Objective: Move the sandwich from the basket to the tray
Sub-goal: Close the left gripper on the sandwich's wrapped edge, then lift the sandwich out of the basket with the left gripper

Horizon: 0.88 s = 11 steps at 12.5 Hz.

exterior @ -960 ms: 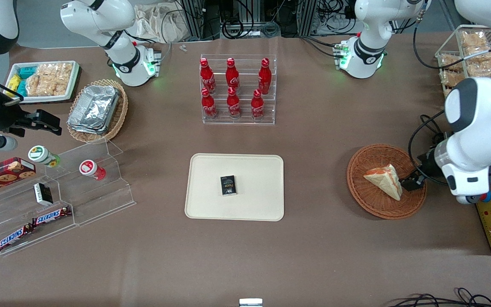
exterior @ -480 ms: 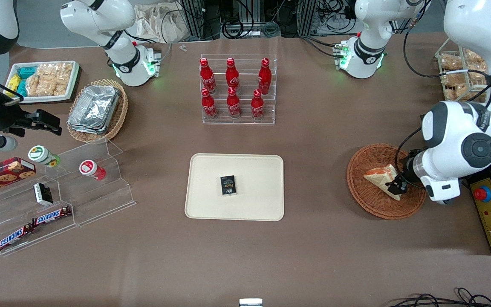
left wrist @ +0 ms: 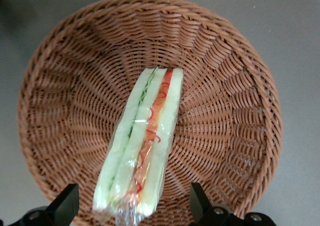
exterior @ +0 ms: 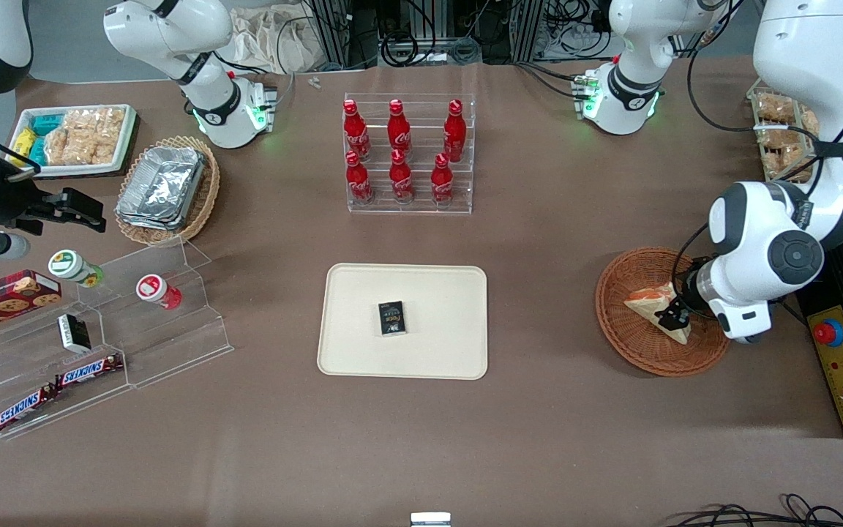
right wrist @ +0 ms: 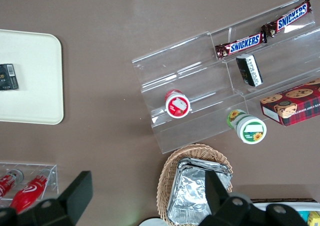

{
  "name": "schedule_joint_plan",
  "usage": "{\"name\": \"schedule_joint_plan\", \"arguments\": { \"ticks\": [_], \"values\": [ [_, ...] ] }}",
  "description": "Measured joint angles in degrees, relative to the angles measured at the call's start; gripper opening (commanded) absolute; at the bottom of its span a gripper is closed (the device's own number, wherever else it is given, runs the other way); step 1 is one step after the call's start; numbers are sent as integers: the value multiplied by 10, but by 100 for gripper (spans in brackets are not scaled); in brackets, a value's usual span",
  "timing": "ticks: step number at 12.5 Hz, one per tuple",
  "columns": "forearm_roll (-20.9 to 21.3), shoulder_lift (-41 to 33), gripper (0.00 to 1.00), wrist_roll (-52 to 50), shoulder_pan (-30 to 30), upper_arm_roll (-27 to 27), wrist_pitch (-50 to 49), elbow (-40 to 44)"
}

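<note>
Fingers (left wrist: 65,206) of the left gripper (left wrist: 132,208) were spread apart, above the wrapped sandwich (left wrist: 142,146), which was lying in the basket (left wrist: 240,86).

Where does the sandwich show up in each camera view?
Front view: sandwich lies in the basket, the left arm's hand right over it.
Left wrist view: sandwich lies edge-up beneath the open fingers.
Right wrist view: not in it.
Shared landmark: the basket.
</note>
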Motion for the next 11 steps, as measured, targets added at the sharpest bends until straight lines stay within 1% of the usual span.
{"name": "schedule_joint_plan", "arguments": {
  "ticks": [2,3,4,5,6,9,11],
  "values": [
    [0,1,100,0,7,1,47,-31],
    [0,2,96,0,11,1,57,-41],
    [0,3,62,0,12,1,61,-45],
    [0,5,15,0,13,1,63,-45],
    [0,7,0,0,12,1,70,-45],
    [0,18,0,-19,9,0,116,-44],
    [0,21,0,-25,4,-1,125,-41]
  ]
}}
